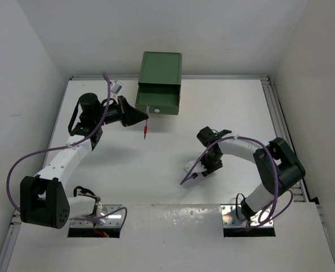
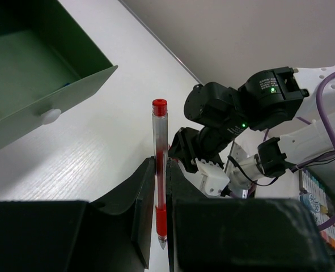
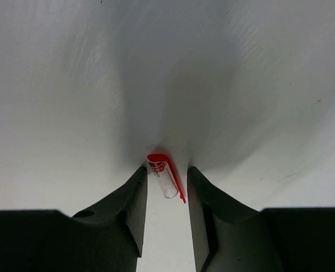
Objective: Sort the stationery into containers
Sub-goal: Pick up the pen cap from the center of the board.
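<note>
Red pen is pinched between the closed left jaws nearer its rear end, most of the barrel sticking out past them. It hangs over the desk just in front of the open green drawer, not above it. With so short a hold, I judge the pen could pivot or slip. Released here, it would land on the desk, and carried low it may knock the drawer's front wall. A clear pen cap with a red clip lies on the desk between the half-open right jaws, ungripped. Closing off-centre could flick it away.
</note>
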You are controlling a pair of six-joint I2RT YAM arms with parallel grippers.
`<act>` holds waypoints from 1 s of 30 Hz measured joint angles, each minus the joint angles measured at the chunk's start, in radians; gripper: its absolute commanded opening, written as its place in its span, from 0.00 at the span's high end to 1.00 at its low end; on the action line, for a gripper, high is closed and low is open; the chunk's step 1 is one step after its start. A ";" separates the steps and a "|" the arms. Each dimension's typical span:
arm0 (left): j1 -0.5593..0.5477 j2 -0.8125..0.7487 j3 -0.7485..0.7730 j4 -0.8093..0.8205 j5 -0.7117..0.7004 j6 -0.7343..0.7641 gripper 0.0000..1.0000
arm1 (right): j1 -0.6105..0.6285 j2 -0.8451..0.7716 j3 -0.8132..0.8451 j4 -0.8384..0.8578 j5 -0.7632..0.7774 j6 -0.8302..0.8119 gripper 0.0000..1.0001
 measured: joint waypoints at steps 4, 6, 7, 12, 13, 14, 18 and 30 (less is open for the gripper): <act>0.003 0.000 -0.004 0.001 0.000 -0.002 1.00 | 0.003 0.000 -0.004 -0.002 0.003 -0.011 0.73; 0.006 0.000 -0.004 0.001 0.000 -0.003 1.00 | 0.009 0.000 -0.006 -0.005 0.010 -0.014 0.80; 0.008 0.000 -0.005 0.003 0.000 -0.005 1.00 | 0.013 0.000 -0.006 -0.010 0.014 -0.013 0.83; 0.012 0.000 -0.019 0.026 0.000 -0.027 1.00 | 0.026 0.001 -0.002 -0.017 0.025 0.008 0.99; 0.013 0.000 -0.020 0.031 -0.001 -0.033 1.00 | 0.027 0.002 0.005 -0.020 0.019 0.020 1.00; 0.013 0.000 -0.020 0.039 -0.001 -0.040 1.00 | 0.028 0.006 0.015 -0.028 0.010 0.046 1.00; 0.025 -0.010 -0.024 0.088 -0.008 -0.086 1.00 | 0.030 0.013 0.136 -0.083 -0.066 0.202 1.00; 0.062 -0.157 -0.062 0.323 -0.055 -0.216 1.00 | -0.131 -0.112 0.535 0.053 -0.518 1.210 1.00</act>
